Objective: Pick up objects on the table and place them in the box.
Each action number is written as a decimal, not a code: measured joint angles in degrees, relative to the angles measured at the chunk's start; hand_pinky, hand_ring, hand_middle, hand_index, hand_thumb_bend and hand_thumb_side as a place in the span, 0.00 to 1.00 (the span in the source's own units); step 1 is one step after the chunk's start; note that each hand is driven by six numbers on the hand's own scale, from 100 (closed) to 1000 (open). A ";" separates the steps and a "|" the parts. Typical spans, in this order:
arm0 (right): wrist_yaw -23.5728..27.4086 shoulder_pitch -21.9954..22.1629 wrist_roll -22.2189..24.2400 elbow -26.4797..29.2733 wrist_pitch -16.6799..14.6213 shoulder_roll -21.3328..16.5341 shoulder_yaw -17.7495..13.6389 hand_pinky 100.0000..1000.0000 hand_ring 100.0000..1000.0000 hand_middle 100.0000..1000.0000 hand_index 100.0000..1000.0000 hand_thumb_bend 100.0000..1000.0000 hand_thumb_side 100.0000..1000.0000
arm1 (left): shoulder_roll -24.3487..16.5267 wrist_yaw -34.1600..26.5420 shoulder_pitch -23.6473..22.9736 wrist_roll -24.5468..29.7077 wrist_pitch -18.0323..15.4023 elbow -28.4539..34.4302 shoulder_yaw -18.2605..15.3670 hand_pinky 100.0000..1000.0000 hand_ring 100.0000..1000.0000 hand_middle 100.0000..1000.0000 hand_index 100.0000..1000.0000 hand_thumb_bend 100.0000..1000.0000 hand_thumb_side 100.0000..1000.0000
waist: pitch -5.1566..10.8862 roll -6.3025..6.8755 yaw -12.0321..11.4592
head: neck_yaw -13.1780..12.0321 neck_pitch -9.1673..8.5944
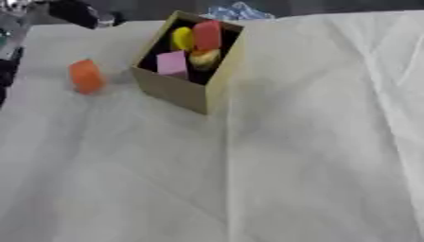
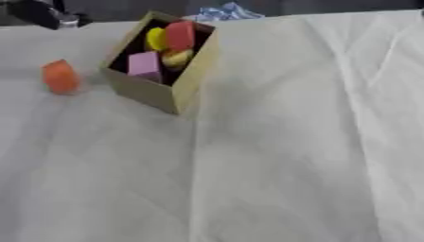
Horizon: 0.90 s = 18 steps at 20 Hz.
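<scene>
Black hand (image 1: 79, 13) top-left, fingers unclear | orange object (image 1: 85, 76) untouched

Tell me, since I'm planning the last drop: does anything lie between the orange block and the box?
Nothing visible does. The orange block sits on the white cloth left of the box, with only bare cloth between them.

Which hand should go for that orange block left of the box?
Probably the left: the orange block lies left of the box, and the only arm part showing is at top left.
</scene>
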<state>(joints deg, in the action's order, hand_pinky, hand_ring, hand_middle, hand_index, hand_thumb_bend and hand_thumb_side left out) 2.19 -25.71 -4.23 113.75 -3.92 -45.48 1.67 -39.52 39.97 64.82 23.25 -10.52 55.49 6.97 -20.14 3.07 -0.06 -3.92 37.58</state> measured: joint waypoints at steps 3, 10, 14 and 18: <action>0.69 0.87 -0.19 0.00 -1.07 1.40 -0.57 0.88 0.79 0.70 0.80 0.00 0.59 | -2.58 -1.30 -1.83 2.53 0.19 0.24 -0.21 0.83 0.78 0.77 0.89 0.54 0.50 | 0.00 -0.03 -0.04 | 0.00 0.00; 0.92 1.36 -0.25 0.00 -1.95 2.39 -1.01 0.87 0.79 0.69 0.79 0.00 0.60 | -4.96 -2.25 -4.40 6.52 -2.06 -2.15 0.62 0.82 0.78 0.76 0.87 0.57 0.48 | -0.01 -0.52 0.10 | -0.26 -0.38; 0.92 1.39 -0.48 0.00 -1.70 2.42 -1.28 0.87 0.79 0.69 0.79 0.00 0.60 | -4.97 -1.48 -4.74 7.84 -2.99 -4.86 1.32 0.82 0.79 0.77 0.87 0.57 0.46 | -0.26 -0.55 0.19 | -0.41 -0.64; 0.89 1.50 -0.89 0.00 -1.26 2.44 -1.34 0.87 0.78 0.68 0.79 0.00 0.60 | -4.96 -0.26 -4.74 8.80 -3.74 -7.39 1.63 0.83 0.80 0.79 0.88 0.57 0.46 | -0.61 -0.56 0.23 | -0.54 -0.88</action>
<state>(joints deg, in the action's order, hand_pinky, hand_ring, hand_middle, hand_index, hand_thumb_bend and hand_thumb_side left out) 3.08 -24.20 -5.12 113.75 -5.19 -43.04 0.32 -44.48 39.71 60.08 32.05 -14.26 48.09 8.60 -20.76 2.51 0.17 -4.46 36.70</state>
